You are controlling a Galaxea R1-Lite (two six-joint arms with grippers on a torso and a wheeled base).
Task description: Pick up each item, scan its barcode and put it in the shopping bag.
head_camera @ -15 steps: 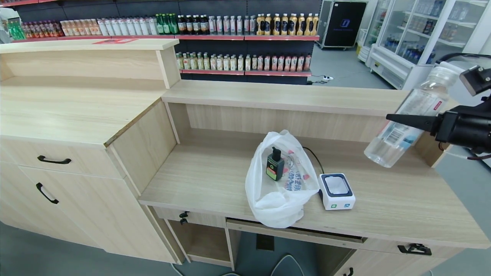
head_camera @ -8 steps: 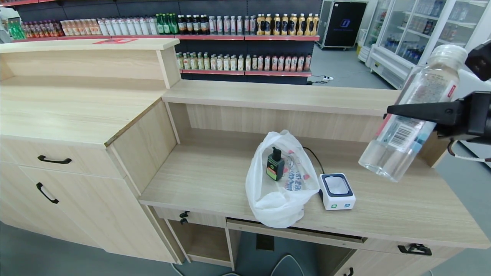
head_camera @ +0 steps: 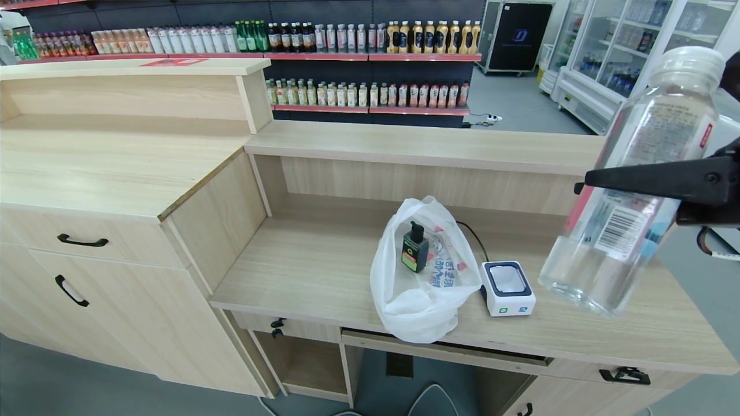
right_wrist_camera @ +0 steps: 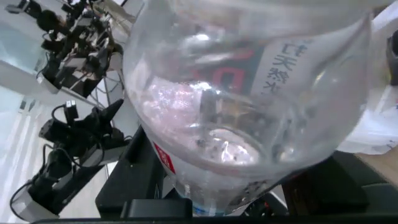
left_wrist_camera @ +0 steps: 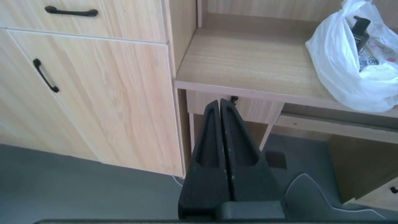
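Right gripper [head_camera: 627, 180] clamped on tilted water bottle [head_camera: 653, 133], right of barcode scanner [head_camera: 507, 287]. Barcode [head_camera: 621, 231] faces away from scanner window; suggest rolling it downward, just above scanner. Left gripper [left_wrist_camera: 219, 104] fingers together.

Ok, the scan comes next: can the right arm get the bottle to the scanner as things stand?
Probably yes: the right pincer holds the bottle in the air beside the scanner, whose top is bare; nothing stands between.
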